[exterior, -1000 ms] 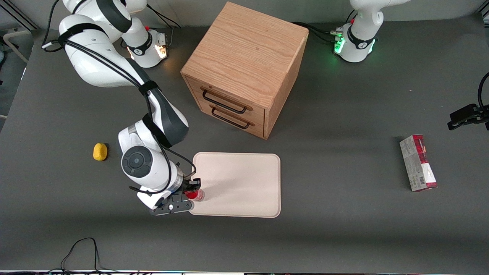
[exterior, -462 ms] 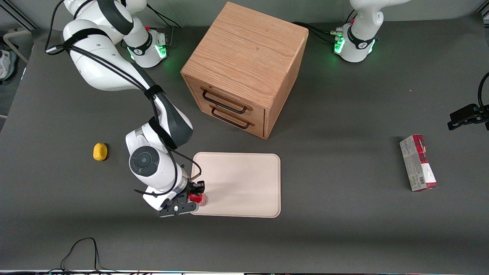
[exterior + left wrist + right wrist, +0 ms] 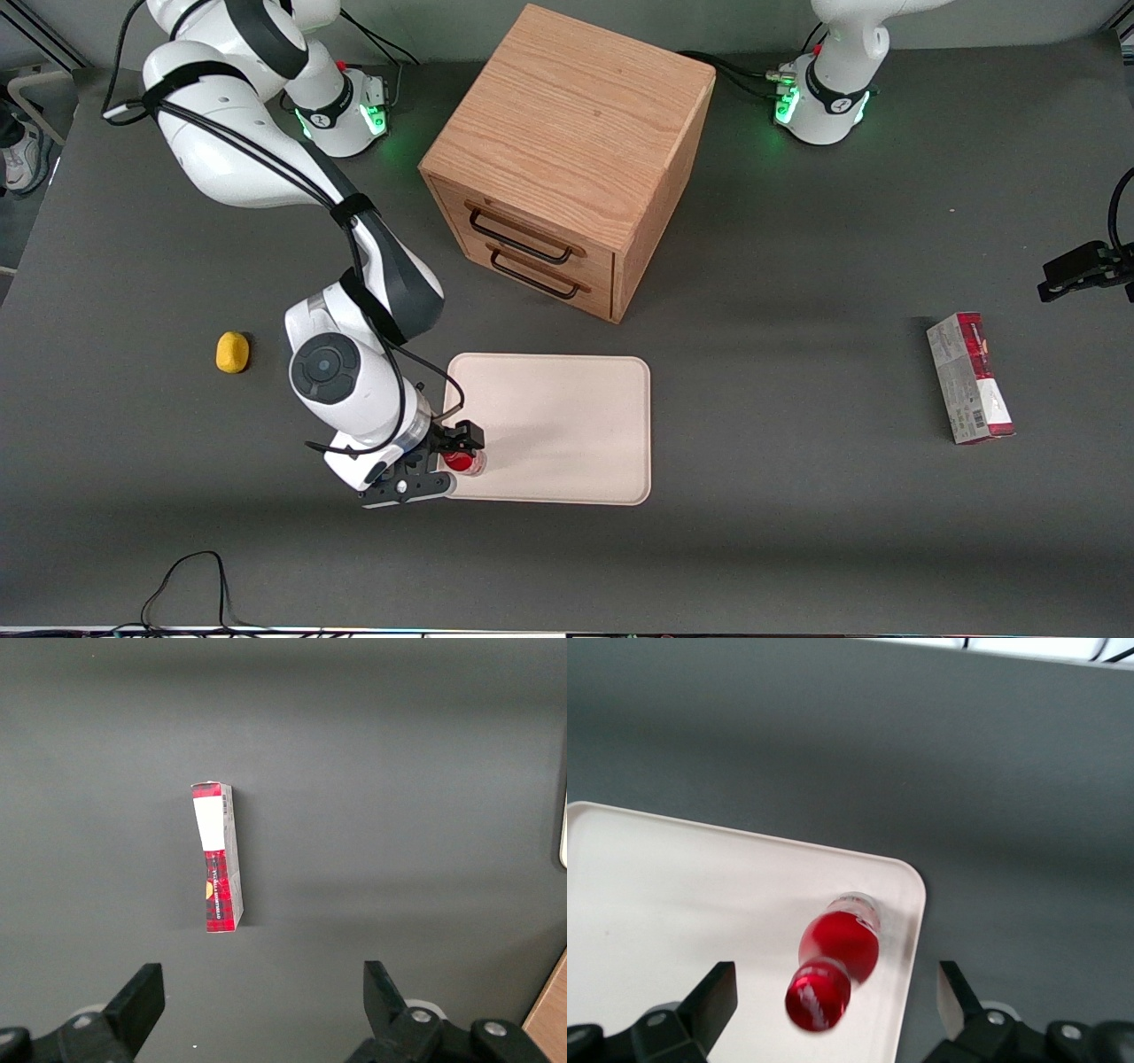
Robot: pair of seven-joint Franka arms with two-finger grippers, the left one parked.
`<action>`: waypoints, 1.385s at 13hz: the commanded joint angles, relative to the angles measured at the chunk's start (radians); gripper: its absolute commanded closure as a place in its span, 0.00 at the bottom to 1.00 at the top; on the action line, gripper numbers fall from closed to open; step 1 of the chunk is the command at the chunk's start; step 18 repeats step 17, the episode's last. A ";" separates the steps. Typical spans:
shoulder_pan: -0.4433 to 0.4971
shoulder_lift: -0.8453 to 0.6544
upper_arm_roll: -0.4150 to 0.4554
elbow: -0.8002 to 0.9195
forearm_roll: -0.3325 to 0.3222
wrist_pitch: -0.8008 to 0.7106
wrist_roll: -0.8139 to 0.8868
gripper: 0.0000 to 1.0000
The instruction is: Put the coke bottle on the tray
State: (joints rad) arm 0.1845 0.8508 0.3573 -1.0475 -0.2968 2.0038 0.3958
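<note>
The coke bottle is small and red with a red cap. It stands upright on the cream tray, in the tray's corner nearest the front camera at the working arm's end. In the right wrist view the bottle stands close to the tray's rounded corner. My right gripper is open above the bottle. Its two black fingers stand wide apart on either side of the bottle and do not touch it.
A wooden drawer cabinet stands farther from the front camera than the tray. A yellow object lies on the table toward the working arm's end. A red-and-grey carton lies toward the parked arm's end and shows in the left wrist view.
The fingers have opened and let go of the bottle. It now stands on the tray, slightly farther in than before. The wrist has risen a little.
</note>
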 commanded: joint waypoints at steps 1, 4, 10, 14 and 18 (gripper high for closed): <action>-0.016 -0.148 0.002 -0.029 0.039 -0.175 0.037 0.00; -0.062 -0.403 -0.097 -0.255 0.183 -0.238 0.000 0.00; -0.056 -0.858 -0.362 -0.705 0.337 -0.244 -0.155 0.00; -0.056 -0.927 -0.429 -0.737 0.335 -0.309 -0.245 0.00; -0.059 -0.914 -0.429 -0.701 0.323 -0.309 -0.253 0.00</action>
